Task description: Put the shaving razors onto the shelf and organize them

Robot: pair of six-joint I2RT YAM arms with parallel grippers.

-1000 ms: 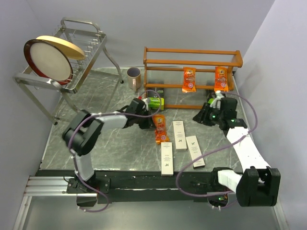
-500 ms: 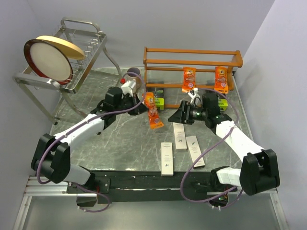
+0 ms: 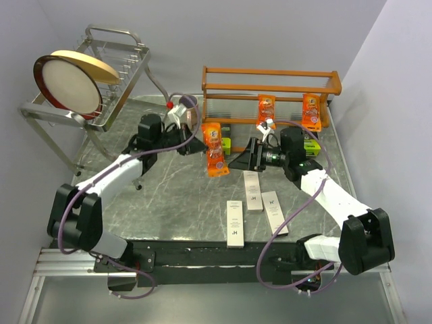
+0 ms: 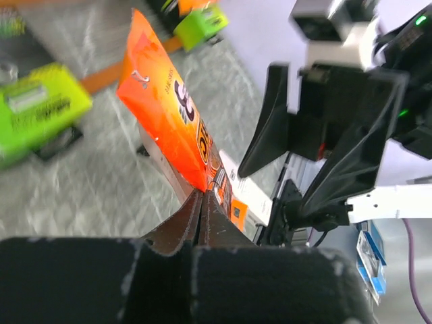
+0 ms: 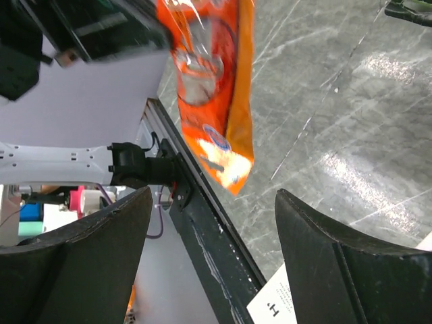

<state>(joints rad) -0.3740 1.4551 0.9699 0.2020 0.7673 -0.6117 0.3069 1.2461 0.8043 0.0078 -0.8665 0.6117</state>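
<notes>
Above veined grey marble [image 3: 169, 196], left fingers [image 4: 177, 228] pinch a glossy orange packet [image 4: 165, 115].

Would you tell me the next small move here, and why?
Probably ease the right gripper forward around the free end of the packet: the left gripper pinches it aloft, and the right fingers stand open facing it, suggesting a handover.

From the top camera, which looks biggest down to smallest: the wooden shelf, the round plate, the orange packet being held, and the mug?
1. wooden shelf
2. round plate
3. held orange packet, though it is lifted nearer the camera
4. mug, partly hidden
</notes>
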